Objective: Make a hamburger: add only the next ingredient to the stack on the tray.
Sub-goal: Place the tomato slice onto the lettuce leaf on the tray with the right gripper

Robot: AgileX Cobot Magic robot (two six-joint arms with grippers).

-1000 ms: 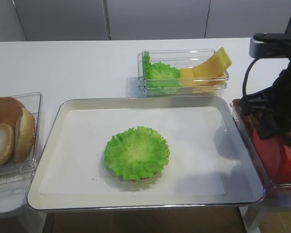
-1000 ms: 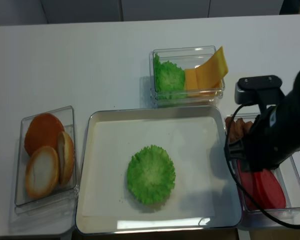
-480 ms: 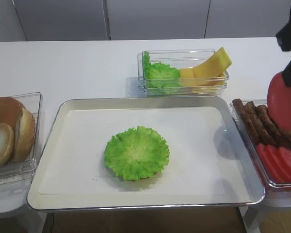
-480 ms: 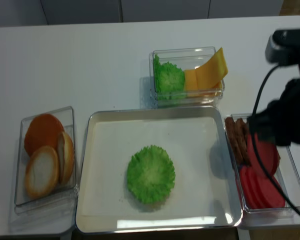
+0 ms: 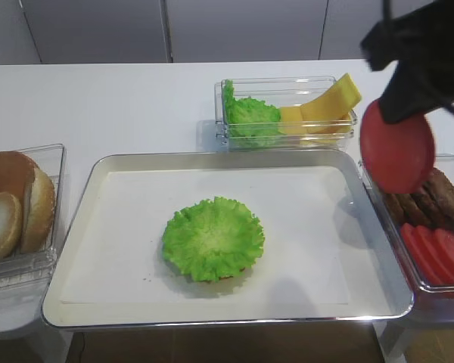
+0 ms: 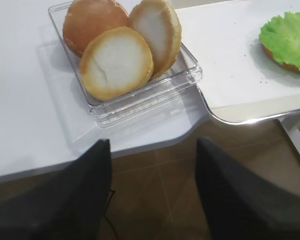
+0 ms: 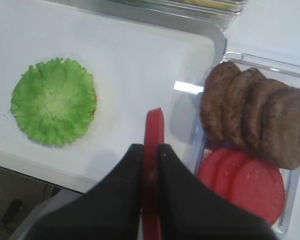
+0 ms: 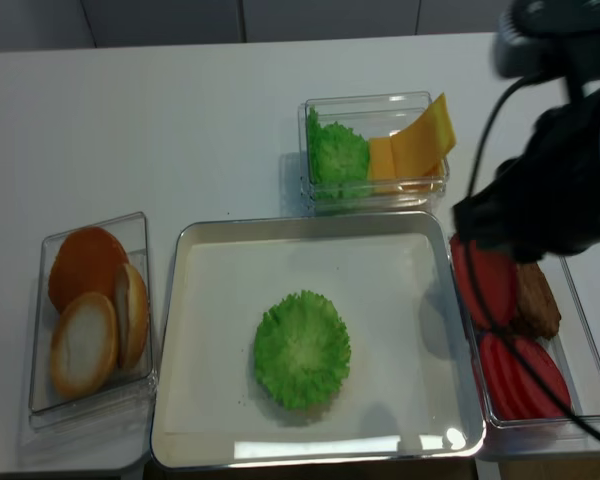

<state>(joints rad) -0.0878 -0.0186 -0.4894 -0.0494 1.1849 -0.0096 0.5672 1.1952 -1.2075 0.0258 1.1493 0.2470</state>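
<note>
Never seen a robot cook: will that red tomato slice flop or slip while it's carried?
Probably not. Pinched only at its top edge by the right claw, the tomato slice hangs on edge without drooping, so it seems fairly stiff and light. Its face looks smooth, so it might slip, but nothing shows that.

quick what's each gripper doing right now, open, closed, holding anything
Left gripper: open, holding nothing.
Right gripper: closed on the tomato slice, lifted beside the tray.

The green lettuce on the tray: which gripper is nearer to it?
Probably the right gripper, up beyond the lettuce stack's right side with a tomato slice. The left gripper is off the tray's left end.
</note>
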